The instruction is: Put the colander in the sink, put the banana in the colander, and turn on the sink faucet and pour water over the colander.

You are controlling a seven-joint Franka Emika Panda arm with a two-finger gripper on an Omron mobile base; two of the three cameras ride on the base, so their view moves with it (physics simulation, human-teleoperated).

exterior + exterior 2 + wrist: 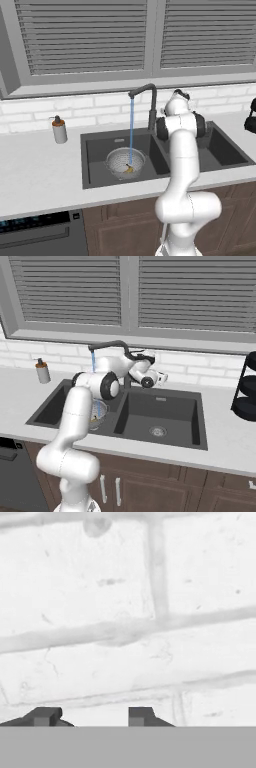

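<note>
Blue water falls from the faucet into the colander in the left basin of the sink, where the banana lies. The claw, jaws partly apart and empty, faces wall tile, with the colander at about 8 o'clock from it in the right base view.

Pale counter with sunken sink
Soap bottle stands at the counter's back left; a dark tiered rack at far right

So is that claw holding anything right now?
No, nothing. The claw faces the white brick wall, with only bare wall showing between its two dark tips.
</note>
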